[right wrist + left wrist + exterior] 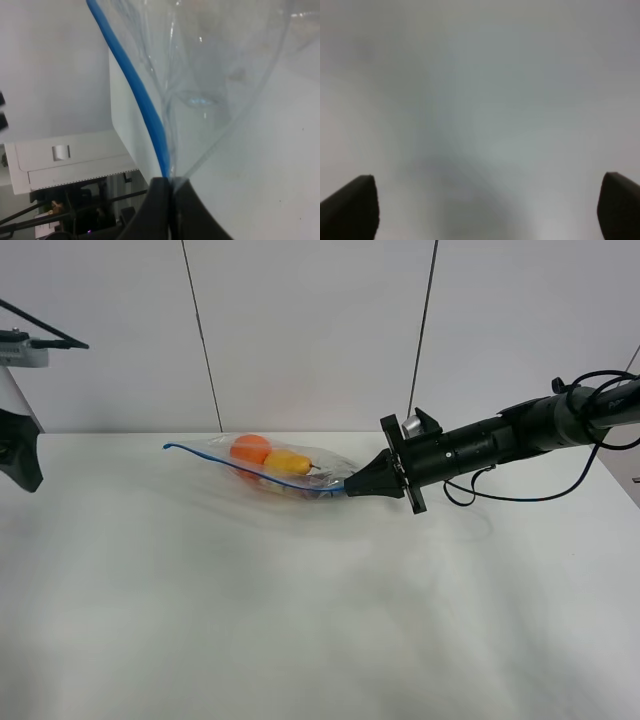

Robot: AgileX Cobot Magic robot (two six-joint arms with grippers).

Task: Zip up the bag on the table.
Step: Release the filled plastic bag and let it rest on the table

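No legible text, label or number anywhere.

clear bag with blue zipper strip lies far back on white table.

My right arm is a black tube with a flat bracket, loose black cable and 2 tapered black fingers

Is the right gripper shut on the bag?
Yes: right gripper is shut, pinching the bag at its blue zipper strip.
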